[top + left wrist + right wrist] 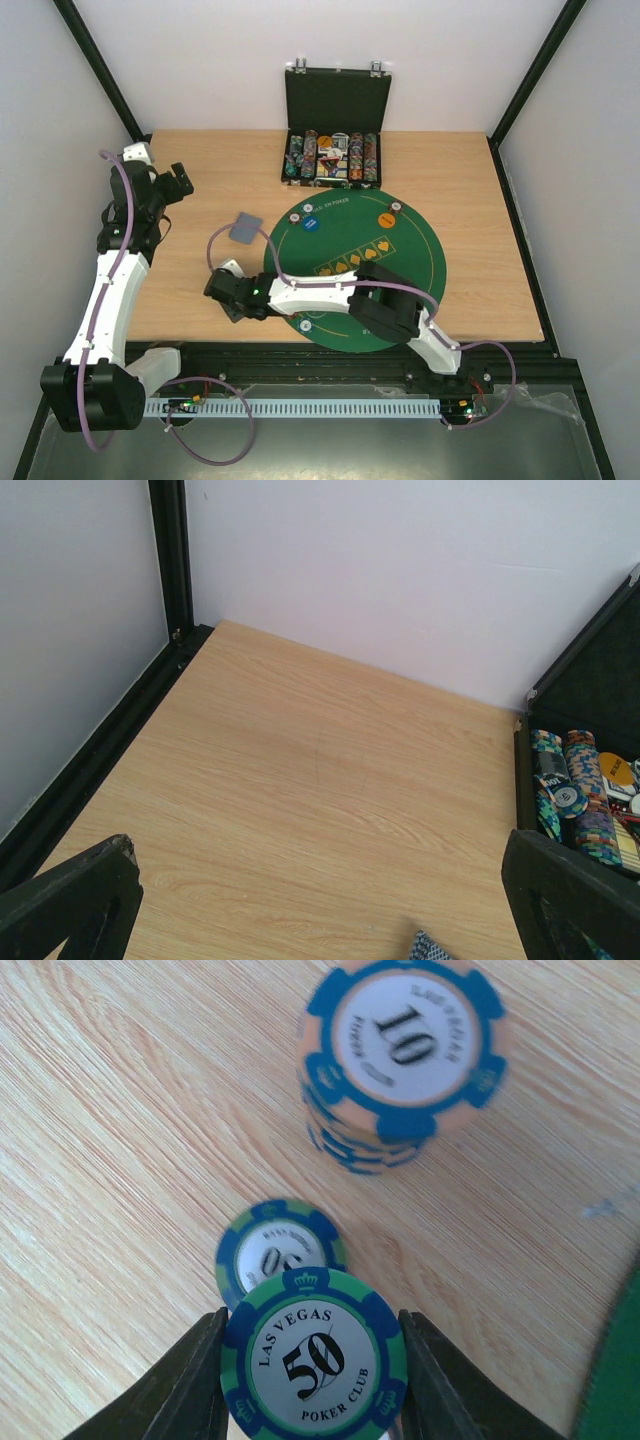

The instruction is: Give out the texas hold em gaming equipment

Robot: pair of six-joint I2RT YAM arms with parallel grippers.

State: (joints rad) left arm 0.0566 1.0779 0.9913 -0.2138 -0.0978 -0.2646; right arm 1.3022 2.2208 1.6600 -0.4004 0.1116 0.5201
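R claw: pinching a green-blue "50" chip by its rim, one finger on each side, chip face toward wrist cam.
Second 50 chip: flat on bare wood just beyond the held one, partly covered by it in view; touching or not, can't tell.
10-chip stack: orange-blue, on wood further out from the claw, apart from both 50s.
R claw spot: top view has the R arm reaching across to the left, claw over wood just off the left edge of the round green mat.
L claw: spread wide, nothing btw fingers, over far-left of table.
Cards: grey-blue-backed pile on wood, btw L claw and mat, on far side of R claw.
On mat: blue button and orange button in far half; rim chips at far-left, far-right, near-left.
Case: black, open, lid upright, at far table edge.
Case contents: chip rows side by side; mid section holds smth white/orange, too small to tell.
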